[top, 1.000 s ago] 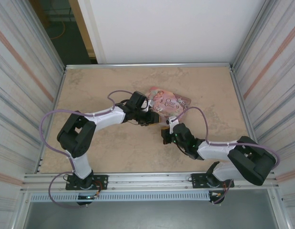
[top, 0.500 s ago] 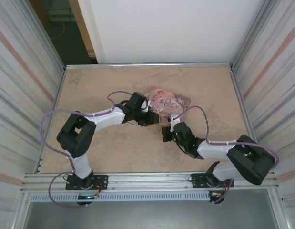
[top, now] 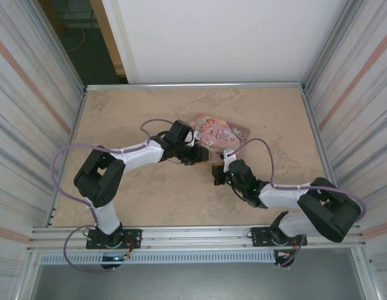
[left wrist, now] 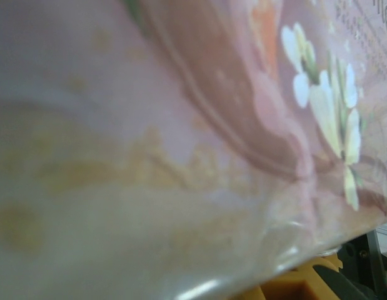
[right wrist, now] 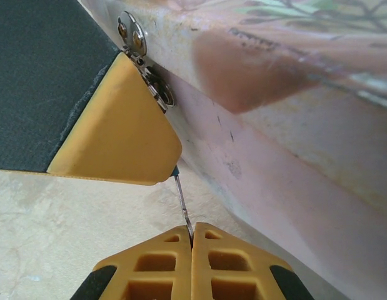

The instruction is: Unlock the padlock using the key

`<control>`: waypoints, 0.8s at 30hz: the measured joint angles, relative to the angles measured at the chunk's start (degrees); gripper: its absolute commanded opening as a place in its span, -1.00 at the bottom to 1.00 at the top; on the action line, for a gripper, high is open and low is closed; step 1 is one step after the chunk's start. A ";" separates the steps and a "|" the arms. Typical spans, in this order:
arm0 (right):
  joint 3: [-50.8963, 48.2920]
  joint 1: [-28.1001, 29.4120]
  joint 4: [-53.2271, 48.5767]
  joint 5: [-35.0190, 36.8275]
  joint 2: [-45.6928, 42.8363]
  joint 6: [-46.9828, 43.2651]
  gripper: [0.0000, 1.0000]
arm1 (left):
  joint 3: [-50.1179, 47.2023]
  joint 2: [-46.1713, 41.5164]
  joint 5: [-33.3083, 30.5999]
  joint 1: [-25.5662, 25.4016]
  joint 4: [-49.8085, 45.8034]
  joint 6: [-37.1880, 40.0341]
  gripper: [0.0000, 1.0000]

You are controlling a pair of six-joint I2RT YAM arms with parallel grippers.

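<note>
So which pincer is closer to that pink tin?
Left. The left pincer is right up against the pink tin's near-left edge; the right pincer sits just short of its near side, shut on a thin metal rod.

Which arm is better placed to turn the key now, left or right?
Right. The right pincer is shut on the thin key, whose tip reaches under the left pincer's finger beside the pink tin.
</note>
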 measured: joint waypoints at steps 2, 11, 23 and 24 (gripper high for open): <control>0.02 0.00 -0.02 -0.28 0.00 0.00 -1.00 | -0.02 0.00 0.00 0.00 0.00 0.00 -0.67; 0.02 0.00 -0.02 -1.20 0.00 0.00 -1.00 | -0.39 -0.02 -0.02 0.00 0.20 -0.04 -0.67; 0.02 0.00 0.20 -1.33 0.00 0.00 -1.00 | -0.61 -0.02 0.00 0.00 0.63 -0.04 -0.67; 0.02 0.00 0.24 -1.31 0.00 0.00 -1.00 | -0.61 -0.04 0.00 0.00 0.66 -0.04 -0.67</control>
